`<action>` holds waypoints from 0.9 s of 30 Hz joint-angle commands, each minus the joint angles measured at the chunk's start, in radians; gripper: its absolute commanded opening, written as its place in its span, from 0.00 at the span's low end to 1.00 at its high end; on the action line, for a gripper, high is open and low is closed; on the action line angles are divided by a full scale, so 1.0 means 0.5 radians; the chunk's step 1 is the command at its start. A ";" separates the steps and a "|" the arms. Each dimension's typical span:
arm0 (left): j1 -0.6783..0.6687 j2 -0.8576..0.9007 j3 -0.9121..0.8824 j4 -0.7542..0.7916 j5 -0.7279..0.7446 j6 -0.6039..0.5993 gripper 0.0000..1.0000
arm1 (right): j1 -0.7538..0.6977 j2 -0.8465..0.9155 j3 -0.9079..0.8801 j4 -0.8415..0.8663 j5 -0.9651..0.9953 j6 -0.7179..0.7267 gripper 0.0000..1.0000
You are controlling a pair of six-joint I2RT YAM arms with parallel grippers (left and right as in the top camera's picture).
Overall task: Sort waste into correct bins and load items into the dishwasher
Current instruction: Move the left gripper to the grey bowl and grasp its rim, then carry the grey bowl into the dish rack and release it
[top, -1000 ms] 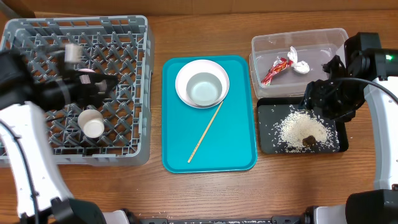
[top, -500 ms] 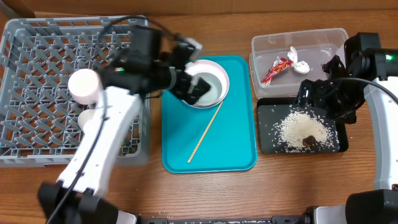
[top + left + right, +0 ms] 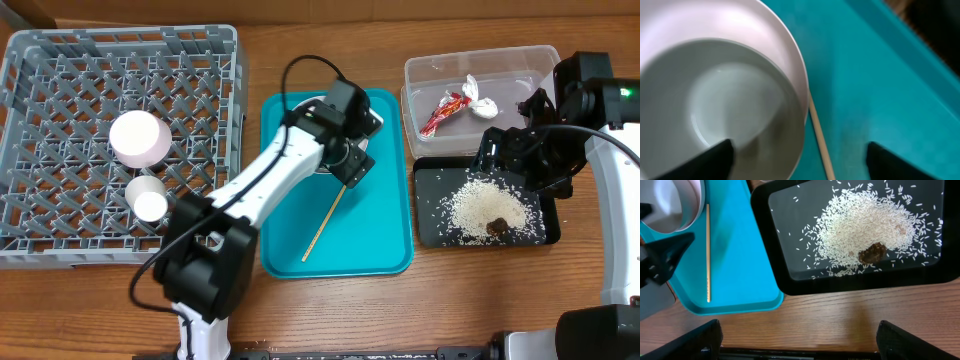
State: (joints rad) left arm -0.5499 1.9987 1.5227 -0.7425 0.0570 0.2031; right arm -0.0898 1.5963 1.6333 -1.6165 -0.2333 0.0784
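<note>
Left wrist: left jaws wide, straddling bowl [image 3: 715, 65] rim (chopstick [image 3: 819, 142] just beside)
Right wrist: right jaws wide too, over rice tray [image 3: 790, 265]

Bowl [image 3: 715, 100] cut at left wrist view's left and bottom edges, blurred, chopstick [image 3: 821, 142] running off its bottom edge, from overhead bowl mostly hidden under left gripper [image 3: 350, 158], black tray [image 3: 790, 282] cropped on 2 sides in right wrist view.

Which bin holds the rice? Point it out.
The black bin, in front of the clear bin: loose rice covers its floor, while the clear one holds wrappers.
</note>
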 commanded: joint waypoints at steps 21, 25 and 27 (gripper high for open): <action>-0.008 0.082 0.063 -0.246 -0.180 -0.249 0.04 | 0.005 -0.021 0.008 -0.006 -0.022 -0.001 1.00; 0.014 0.003 0.175 -0.337 -0.175 -0.311 0.04 | 0.005 -0.021 0.008 -0.007 -0.022 -0.002 1.00; 0.040 -0.069 0.227 -0.361 -0.140 -0.320 0.04 | 0.005 -0.021 0.008 -0.006 -0.022 -0.002 1.00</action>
State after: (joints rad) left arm -0.5488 2.0308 1.5787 -0.9165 -0.0269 0.0872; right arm -0.0898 1.5963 1.6333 -1.6211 -0.2333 0.0776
